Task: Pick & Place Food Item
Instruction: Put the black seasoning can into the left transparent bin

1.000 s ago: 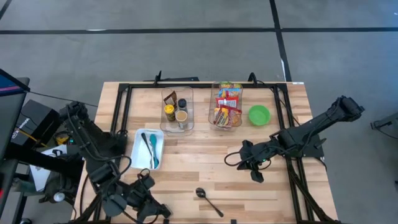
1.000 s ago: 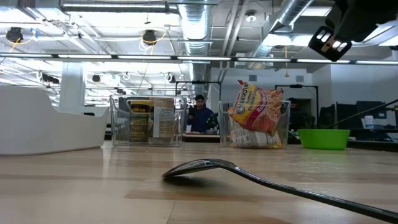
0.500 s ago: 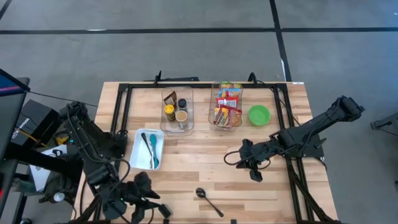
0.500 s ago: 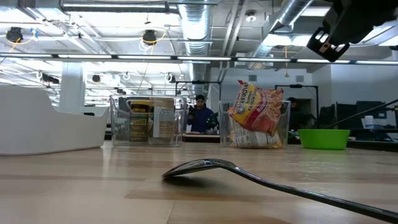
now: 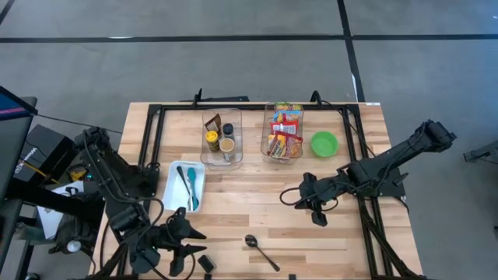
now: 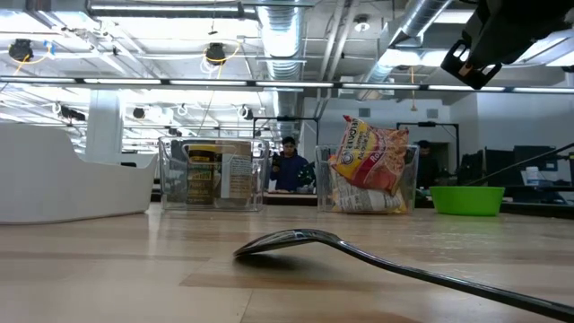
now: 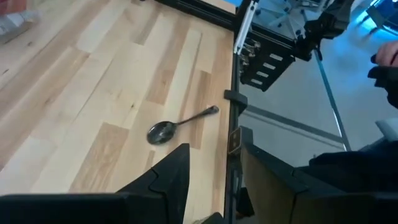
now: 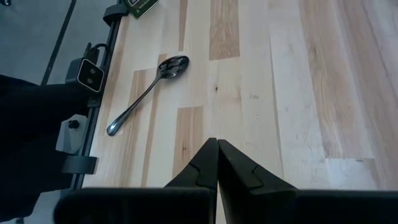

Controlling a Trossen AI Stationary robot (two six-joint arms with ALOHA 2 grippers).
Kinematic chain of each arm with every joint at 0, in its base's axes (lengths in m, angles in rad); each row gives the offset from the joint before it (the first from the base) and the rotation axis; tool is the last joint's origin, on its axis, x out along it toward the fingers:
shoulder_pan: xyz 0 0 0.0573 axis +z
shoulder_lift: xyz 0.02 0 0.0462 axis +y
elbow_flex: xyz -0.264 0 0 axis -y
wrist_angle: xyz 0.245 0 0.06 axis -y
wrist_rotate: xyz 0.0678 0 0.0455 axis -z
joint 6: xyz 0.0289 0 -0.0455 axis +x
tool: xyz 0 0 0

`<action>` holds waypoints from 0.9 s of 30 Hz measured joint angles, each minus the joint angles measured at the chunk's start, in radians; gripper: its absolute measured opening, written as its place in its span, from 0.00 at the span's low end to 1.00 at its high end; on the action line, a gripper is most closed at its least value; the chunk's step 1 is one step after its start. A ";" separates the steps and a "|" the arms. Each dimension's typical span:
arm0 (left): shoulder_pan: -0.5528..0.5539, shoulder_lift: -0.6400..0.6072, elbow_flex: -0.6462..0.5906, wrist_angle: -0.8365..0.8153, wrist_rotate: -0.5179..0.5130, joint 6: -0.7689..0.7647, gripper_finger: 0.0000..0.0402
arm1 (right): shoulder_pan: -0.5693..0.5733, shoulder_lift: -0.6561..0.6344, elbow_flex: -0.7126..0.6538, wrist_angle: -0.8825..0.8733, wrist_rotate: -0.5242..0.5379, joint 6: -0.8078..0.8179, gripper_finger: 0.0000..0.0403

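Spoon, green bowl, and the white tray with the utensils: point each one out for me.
spoon (image 5: 250, 241), high view, on its bowl end.
green bowl (image 5: 324, 143), high view, on the middle of its inside.
white tray (image 5: 175, 196), high view, on a bare part of its floor beside the utensils.

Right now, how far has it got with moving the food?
Nothing looks moved yet. The colourful snack packets sit in their clear plastic bin, and the green bowl is empty. The right gripper hovers shut and empty; the left gripper is open near the metal spoon. Picking and placing remain.
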 joint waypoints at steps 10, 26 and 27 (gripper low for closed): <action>-0.016 0.004 -0.054 -0.034 0.025 0.151 0.35 | 0.001 0.000 0.000 -0.012 -0.005 -0.003 0.00; -0.063 0.000 -0.334 0.212 0.062 0.183 0.35 | -0.006 0.000 0.000 -0.045 -0.001 -0.181 0.00; -0.062 0.000 -0.353 0.227 0.086 0.183 0.35 | -0.006 0.000 0.000 -0.045 -0.001 -0.182 0.00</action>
